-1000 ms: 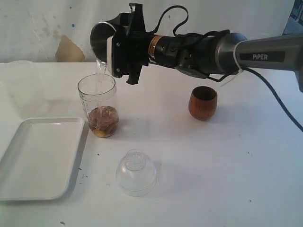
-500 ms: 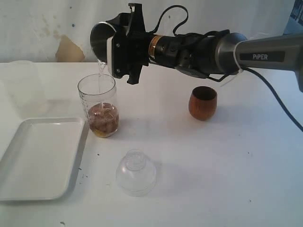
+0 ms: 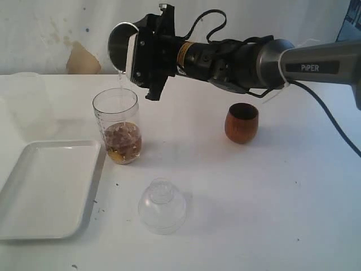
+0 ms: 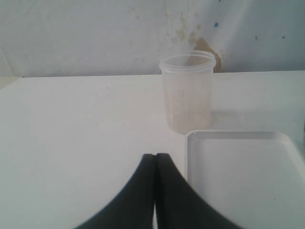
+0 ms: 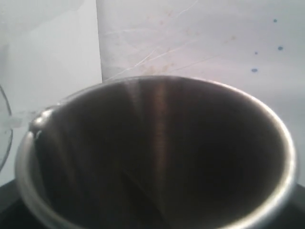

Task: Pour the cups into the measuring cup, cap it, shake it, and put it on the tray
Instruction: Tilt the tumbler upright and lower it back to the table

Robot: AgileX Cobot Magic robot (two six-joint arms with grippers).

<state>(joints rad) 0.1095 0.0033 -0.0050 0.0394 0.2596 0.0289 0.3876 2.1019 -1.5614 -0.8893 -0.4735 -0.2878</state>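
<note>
- Presently the right gripper (image 3: 142,61) is clenched on the steel tumbler (image 3: 119,44), which is tipped mouth-down above the measuring cup (image 3: 117,127). A thin stream appears to run from its lip.
- The measuring cup stands upright on the table (image 3: 271,214), just beside the tray (image 3: 45,189) but outside it. Brownish pieces and liquid sit in its lower part.
- From the right wrist, the tumbler's inside looks dark and nearly drained, so this pour is judged close to finished.
- The wooden cup (image 3: 241,122) stands upright, well apart on the right. Its contents are hidden, so whether it has been poured cannot be told.
- Capping, shaking and placing are not yet done. The clear domed lid (image 3: 162,206) lies on the table in front of the measuring cup, and the tray holds nothing.
- The left gripper (image 4: 155,191) has its fingers pressed together on nothing, well above the table.
- A frosted cup (image 4: 187,90) stands behind the tray, and nothing blocks the short path from the measuring cup to the tray.
</note>
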